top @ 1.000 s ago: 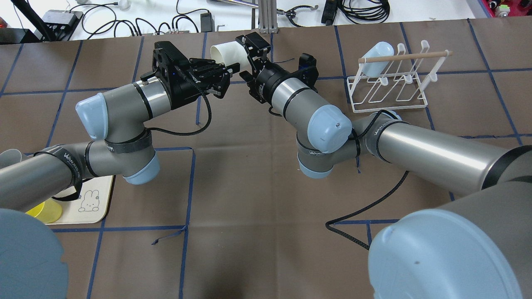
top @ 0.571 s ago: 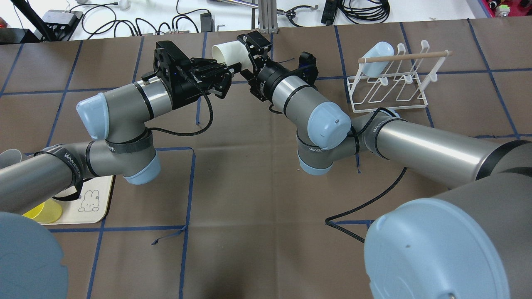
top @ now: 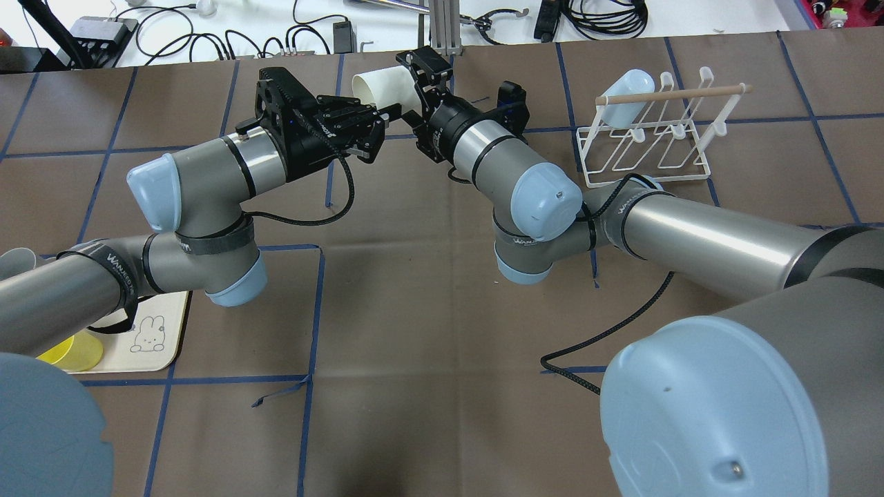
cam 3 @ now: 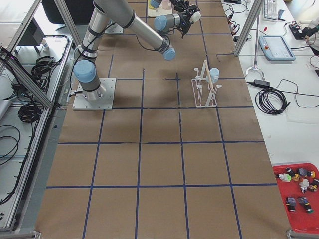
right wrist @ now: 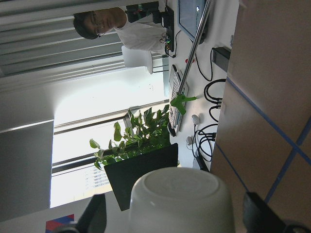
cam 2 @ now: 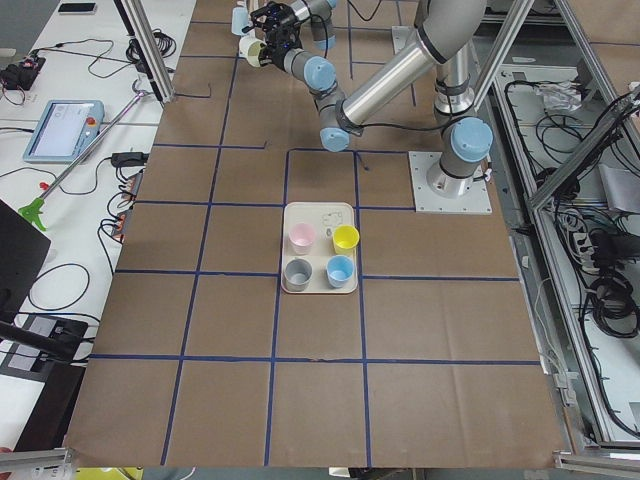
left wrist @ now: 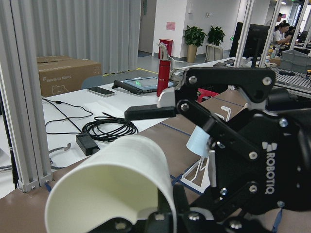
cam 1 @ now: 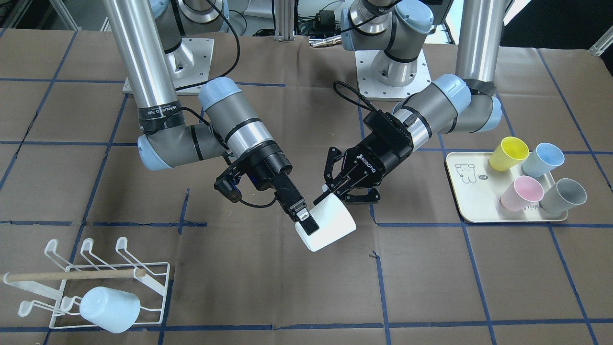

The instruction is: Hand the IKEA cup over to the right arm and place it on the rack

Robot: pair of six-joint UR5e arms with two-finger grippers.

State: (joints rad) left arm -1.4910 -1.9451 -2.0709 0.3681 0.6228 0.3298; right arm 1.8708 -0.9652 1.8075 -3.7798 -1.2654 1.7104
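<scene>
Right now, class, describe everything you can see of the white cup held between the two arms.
The white cup is plain, handleless, tapered and matte, plastic by its look. It hangs above the table, tipped on its side. The left end effector pinches its rim, with the mouth facing that wrist. Its closed base faces the right end effector, whose fingers straddle the base end with gaps showing, not closed.

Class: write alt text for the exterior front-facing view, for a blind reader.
Mid-table, the left gripper pinches a white cup by its rim while the open right gripper straddles its base. A white rack holding a pale blue cup sits at the picture's lower left.
</scene>
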